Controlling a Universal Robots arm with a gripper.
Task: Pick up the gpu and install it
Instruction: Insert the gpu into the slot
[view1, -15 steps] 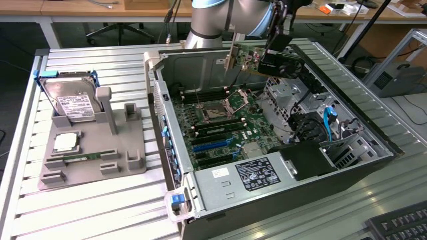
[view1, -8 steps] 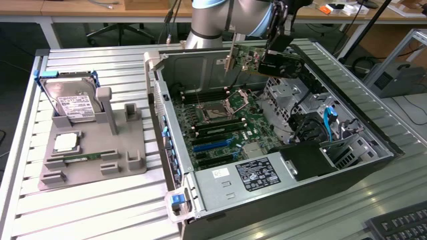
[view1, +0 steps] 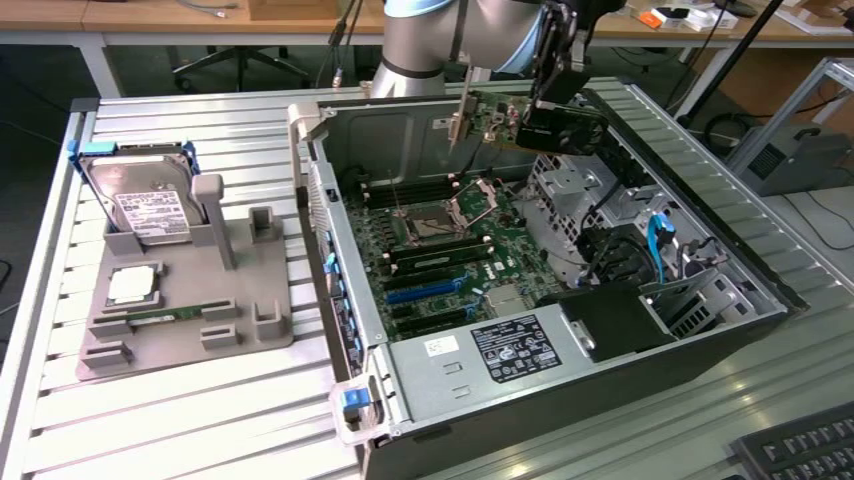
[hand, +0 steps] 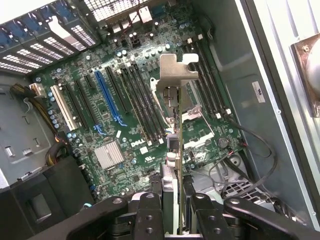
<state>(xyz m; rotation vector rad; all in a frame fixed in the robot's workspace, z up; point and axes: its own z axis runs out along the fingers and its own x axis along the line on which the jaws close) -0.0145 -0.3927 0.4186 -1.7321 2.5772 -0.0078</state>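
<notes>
gpu (view1: 502, 119) (hand: 172, 141): thin card, silvery bracket at one end, on edge, clamped between fingers (hand: 149, 212), above motherboard (hand: 127, 137).

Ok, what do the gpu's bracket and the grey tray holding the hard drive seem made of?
Bracket on the gpu: likely sheet metal, pale silvery sheen, thin bent tab. Tray: probably plastic, matte uniform grey, blocky moulded posts.
</notes>
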